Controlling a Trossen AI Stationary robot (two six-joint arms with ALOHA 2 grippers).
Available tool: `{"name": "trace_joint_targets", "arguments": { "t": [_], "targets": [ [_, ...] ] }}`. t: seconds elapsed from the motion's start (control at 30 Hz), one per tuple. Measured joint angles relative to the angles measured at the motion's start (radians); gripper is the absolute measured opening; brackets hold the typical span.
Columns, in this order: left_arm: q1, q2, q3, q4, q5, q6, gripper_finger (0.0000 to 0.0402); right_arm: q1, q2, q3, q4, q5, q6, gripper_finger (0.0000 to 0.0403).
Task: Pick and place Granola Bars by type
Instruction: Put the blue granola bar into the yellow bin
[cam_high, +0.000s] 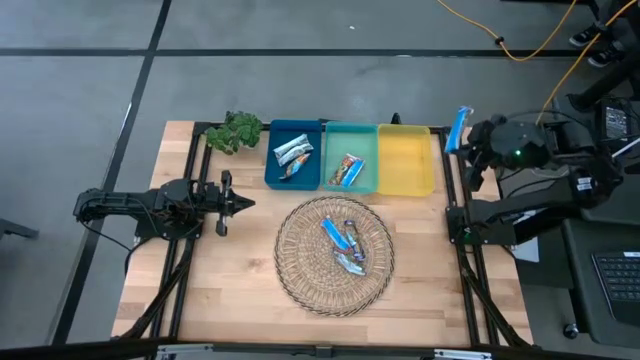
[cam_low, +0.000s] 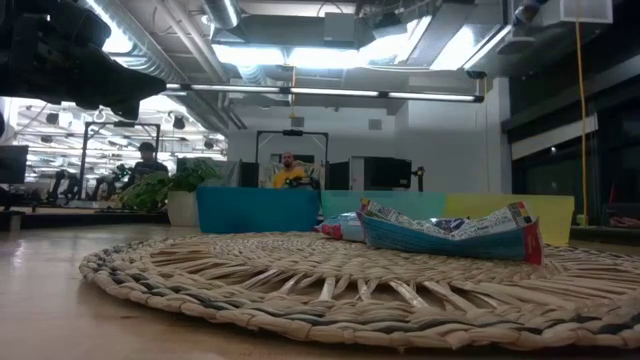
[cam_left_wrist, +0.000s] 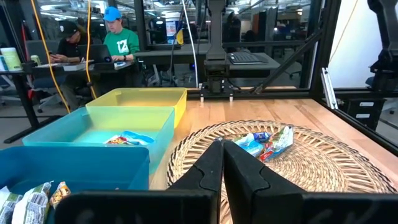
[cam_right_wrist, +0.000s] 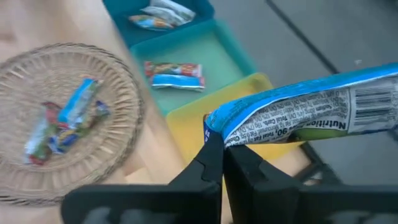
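Your right gripper (cam_right_wrist: 216, 144), raised just beside the yellow bin (cam_high: 405, 160), pinches a blue granola bar (cam_right_wrist: 298, 112) by one end seam, so expect this light, crinkly, slippery wrapper to droop and swing; your left gripper (cam_left_wrist: 221, 163) waits closed, empty.

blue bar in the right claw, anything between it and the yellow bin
Nothing visible. The right claw holds the blue bar in the air near the yellow bin, which looks empty. The left claw waits far off.

Woven wicker mat (cam_high: 335, 255), glossy wrappers (cam_high: 343, 240)
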Motion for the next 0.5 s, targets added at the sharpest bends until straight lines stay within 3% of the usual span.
{"name": "trace_joint_targets", "arguments": {
  "t": [0.37,0.5],
  "targets": [
    [0.000,0.000,0.000,0.000,0.000,0.000,0.0004,-0.222,0.034,0.000,0.001,0.000,-0.307,0.0010],
    [0.000,0.000,0.000,0.000,0.000,0.000,0.0007,-0.319,0.066,-0.018,0.046,-0.064,-0.416,0.0010]
  ]
}}
